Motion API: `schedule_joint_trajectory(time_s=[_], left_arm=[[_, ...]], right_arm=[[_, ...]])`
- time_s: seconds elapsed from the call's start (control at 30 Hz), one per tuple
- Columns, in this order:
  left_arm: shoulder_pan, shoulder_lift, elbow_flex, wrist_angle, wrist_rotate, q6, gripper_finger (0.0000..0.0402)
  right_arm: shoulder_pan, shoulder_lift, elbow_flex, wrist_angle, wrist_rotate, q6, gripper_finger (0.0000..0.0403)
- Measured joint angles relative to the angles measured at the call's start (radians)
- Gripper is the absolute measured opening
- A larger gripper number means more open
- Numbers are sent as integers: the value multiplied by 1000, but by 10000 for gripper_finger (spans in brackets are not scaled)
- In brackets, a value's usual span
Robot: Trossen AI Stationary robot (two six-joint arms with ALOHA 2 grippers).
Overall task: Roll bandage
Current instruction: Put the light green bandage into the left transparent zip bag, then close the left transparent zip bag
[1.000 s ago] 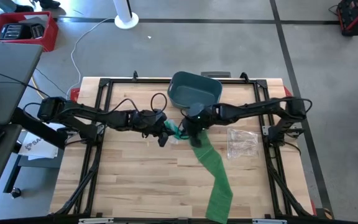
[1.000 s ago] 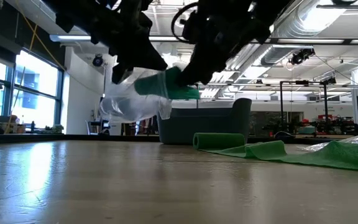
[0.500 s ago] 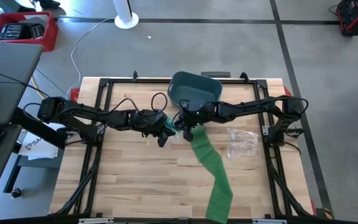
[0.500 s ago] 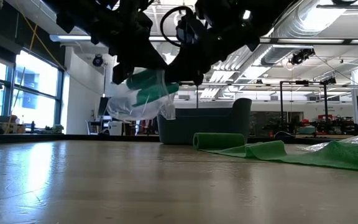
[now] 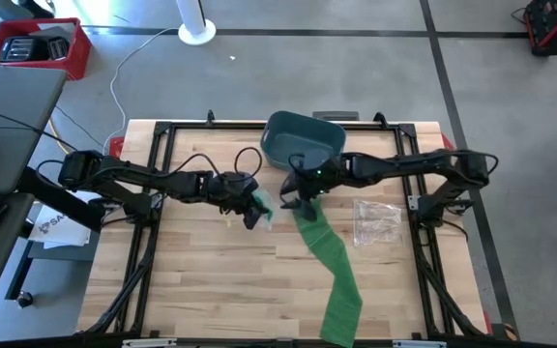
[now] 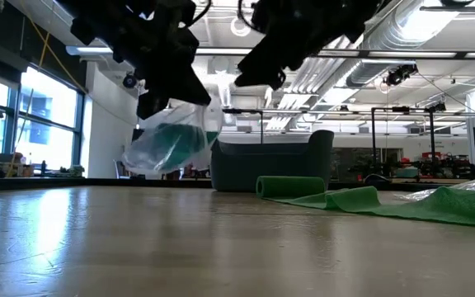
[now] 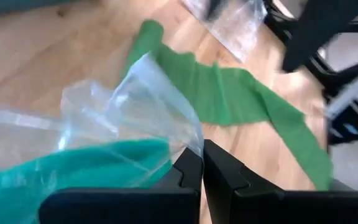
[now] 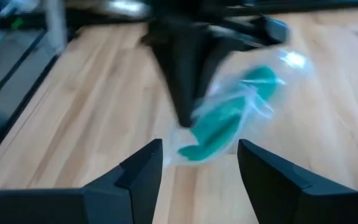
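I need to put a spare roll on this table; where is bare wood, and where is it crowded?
Bare wood fills the front left, between the table's left edge and the green bandage strip. It is crowded mid-table: left gripper holding the plastic bag, right gripper, teal bin, empty wrapper.

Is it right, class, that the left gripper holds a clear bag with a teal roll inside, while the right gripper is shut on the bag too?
Not quite. The left gripper does pinch the clear bag with the teal roll inside, but the right gripper is open and off the bag, as the right wrist view shows.
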Motion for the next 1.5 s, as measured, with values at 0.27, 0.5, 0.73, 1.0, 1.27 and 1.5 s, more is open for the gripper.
schedule_joint_trajectory(time_s=[0.27,0.5,0.73,1.0,1.27,1.5], left_arm=[[11,-4,16,33,339,39,0],[74,5,13,-160,241,27,0],[76,6,13,-123,283,47,0],[66,6,13,-114,303,50,0],[65,6,13,-112,303,49,0],[65,6,13,-107,303,48,0]], right_arm=[[70,-44,0,-102,-115,-251,200],[95,-44,-10,-103,101,-275,200],[78,30,-10,-7,127,-410,200],[78,162,-10,255,159,-702,200],[58,170,-10,264,207,-772,200],[29,170,-10,269,62,-824,198]])
